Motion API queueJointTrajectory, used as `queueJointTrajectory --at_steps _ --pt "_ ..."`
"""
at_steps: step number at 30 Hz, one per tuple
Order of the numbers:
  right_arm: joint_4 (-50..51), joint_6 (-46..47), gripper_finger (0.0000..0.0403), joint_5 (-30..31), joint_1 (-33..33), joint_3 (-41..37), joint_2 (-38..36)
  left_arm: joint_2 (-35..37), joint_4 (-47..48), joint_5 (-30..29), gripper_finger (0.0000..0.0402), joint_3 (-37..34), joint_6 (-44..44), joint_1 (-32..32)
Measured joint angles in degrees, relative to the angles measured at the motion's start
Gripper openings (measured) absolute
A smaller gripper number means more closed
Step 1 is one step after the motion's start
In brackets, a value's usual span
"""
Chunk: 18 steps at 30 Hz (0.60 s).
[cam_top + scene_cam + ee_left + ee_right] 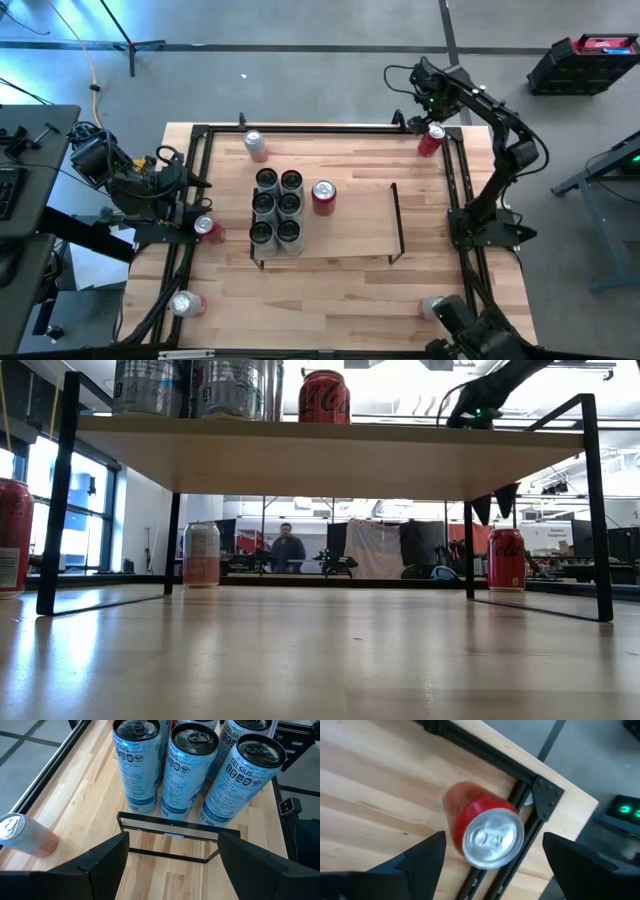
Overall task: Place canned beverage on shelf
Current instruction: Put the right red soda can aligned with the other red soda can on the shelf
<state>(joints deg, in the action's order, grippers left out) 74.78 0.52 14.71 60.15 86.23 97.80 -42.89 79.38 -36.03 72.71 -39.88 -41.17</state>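
wide-spread, the right gripper (492,857) hovers over a red can (487,832) at the bench's far right corner, probably full and slick, best gripped mid-body, the shelf (350,215) waiting mid-bench.

The light-wood counter (340,290), edged with black rails, carries the shelf (350,215) mid-surface and loose upright cans: red ones (431,140) (208,229), pale ones (256,145) (186,303).

Low view: silver cans (195,387) on shelf (330,455) cut off at top; person (288,550) too small.
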Motion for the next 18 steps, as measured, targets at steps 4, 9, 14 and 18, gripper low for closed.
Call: queueJointTrajectory --at_steps 4,9,14,18 --pt "1.67 -2.08 0.0348 -1.83 0.7 3.28 2.7 0.0 -0.01 0.0 0.0294 0.0 0.01 0.0" --pt "5.09 -2.07 0.0361 -4.38 3.05 7.32 6.4 0.0 0.01 -0.04 0.0294 0.0 0.0 0.0" --pt "8.45 -4.99 0.0362 -7.07 3.29 9.21 9.91 0.0 -0.01 -0.11 0.0294 0.0 0.0 0.0" --pt "10.11 -6.75 0.0362 -6.15 3.31 10.21 12.45 0.0 0.0 -0.17 0.0294 0.0 0.0 0.0"
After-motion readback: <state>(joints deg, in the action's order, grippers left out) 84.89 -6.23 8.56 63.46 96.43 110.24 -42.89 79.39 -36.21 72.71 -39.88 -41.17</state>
